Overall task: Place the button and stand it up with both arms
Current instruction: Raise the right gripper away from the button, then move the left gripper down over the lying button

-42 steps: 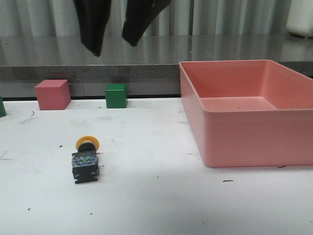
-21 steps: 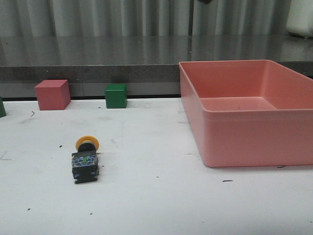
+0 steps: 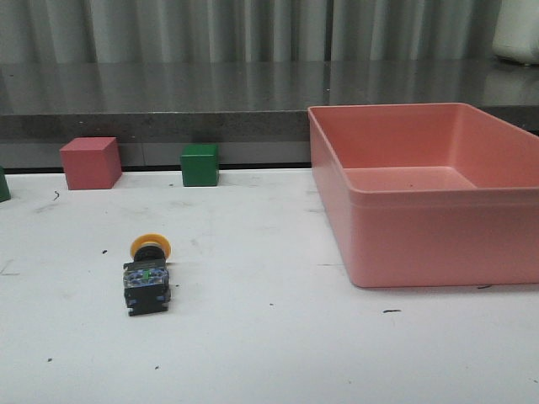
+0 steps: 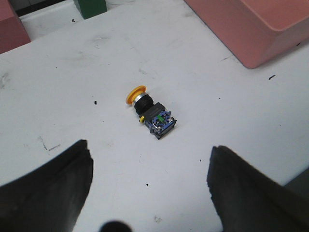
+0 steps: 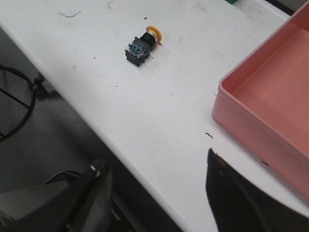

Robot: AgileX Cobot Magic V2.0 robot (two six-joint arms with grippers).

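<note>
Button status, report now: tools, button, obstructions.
Left tool open, above the button, empty. Right tool open, off to the side, empty. Button on its side on the table, cap toward the back. Nothing close around it.

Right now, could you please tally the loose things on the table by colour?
Pink: 2, the cube and the bin
Green: 2, the cube and a block cut off at the left edge
Yellow-capped: 1, the button, lying on its side
Total: 5
</note>
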